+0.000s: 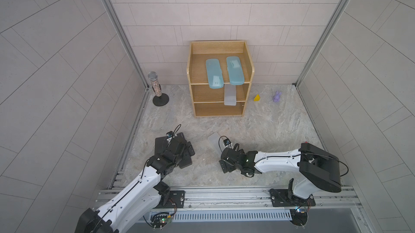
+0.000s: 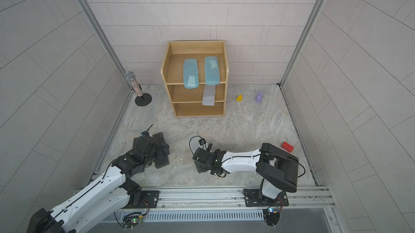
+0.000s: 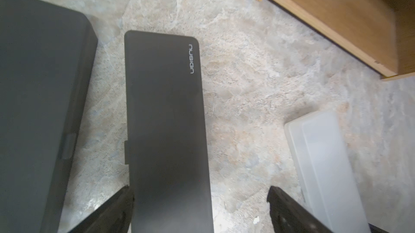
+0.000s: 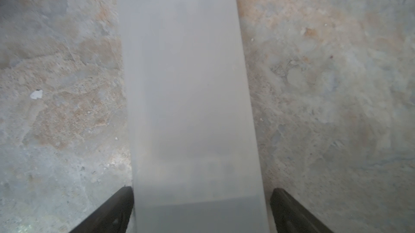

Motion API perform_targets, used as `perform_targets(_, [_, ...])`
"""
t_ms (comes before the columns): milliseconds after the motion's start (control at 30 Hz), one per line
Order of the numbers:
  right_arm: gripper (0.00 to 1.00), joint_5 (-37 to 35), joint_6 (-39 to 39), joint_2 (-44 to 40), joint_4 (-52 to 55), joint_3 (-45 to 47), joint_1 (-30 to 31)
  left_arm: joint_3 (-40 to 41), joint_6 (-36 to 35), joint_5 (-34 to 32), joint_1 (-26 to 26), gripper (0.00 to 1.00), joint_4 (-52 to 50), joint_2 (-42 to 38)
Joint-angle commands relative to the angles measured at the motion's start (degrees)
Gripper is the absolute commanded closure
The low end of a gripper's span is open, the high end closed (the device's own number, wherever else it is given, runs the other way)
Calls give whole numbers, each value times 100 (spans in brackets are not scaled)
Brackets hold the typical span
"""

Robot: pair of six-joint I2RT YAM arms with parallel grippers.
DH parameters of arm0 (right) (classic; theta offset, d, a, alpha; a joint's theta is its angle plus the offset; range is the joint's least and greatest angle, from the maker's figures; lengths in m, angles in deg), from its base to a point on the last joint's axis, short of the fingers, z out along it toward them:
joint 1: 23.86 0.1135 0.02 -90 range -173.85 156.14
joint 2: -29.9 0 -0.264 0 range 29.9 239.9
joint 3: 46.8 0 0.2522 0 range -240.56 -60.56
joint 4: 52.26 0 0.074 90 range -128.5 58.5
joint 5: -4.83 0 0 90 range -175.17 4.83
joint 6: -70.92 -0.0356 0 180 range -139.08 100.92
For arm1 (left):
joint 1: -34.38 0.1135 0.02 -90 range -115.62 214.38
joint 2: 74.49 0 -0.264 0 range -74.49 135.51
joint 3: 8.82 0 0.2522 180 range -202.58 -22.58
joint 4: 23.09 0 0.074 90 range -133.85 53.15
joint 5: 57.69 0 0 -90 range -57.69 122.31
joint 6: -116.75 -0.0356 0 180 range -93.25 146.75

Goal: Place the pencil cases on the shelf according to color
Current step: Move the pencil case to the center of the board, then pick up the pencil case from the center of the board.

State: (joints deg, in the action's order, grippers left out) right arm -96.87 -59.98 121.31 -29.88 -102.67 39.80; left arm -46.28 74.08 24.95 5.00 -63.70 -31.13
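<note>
The right pincer [image 4: 201,189] stands wide, its fingers [image 4: 116,209] straddling the frosted case [image 4: 190,86]. This case lies flat on the stone-patterned table [image 4: 325,86] and runs straight out ahead from between them. One finger sits against the case's long edge, and the other is just clear of the opposite edge. The left pincer [image 3: 201,187] is wide too. The black case [image 3: 166,119] reaches out ahead from between its fingers, close against one of them and well apart from the other. The second black case [image 3: 38,97] lies alongside, outside the finger that the first one hugs. The frosted case lies outside the left pincer's other finger. In both top views the shelf [image 1: 215,49] stands well ahead of both pincers, against the back wall. On its top tier a light-blue case [image 1: 214,73] and a second light-blue case [image 1: 234,70] lie side by side, their near ends over the front edge. On the middle tier the shelved frosted case [image 1: 230,96] pokes out past the front edge toward the pincers. Far ahead of the left pincer, beside the shelf, stands a microphone [image 1: 155,83]. Far ahead of the right pincer, on the shelf's other side, sit a yellow wedge [image 1: 257,97] and a purple rabbit [image 1: 277,96]. In a top view a red block [image 2: 287,146] lies behind the right pincer, by that arm's elbow.
</note>
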Motion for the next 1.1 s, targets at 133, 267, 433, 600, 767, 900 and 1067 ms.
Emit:
perform_targets(133, [12,-61,-108,195,107,129,111,-368,-225,9,-42,0,-446,-112])
perform_targets(267, [29,-84,-204,116,-24,250,181,-319,-230,360,-125,0,-16,-84])
perform_targets(433, [50,-129,-269,-151,-35,341,224,-418,-216,270,-261,0,4,-2])
perform_targets(600, [60,-265,-303,-785,134,327,268,-499,-198,142,-278,0,-30,-110])
perform_targets(767, [63,-506,-401,-1582,299,304,299,-655,-488,303,-290,0,190,332])
perform_targets(900, [64,-713,-462,-2172,424,248,297,-583,-538,786,-269,0,731,624])
perform_targets(1067, [64,-978,-456,-2585,480,73,297,-485,-480,637,-269,0,760,642])
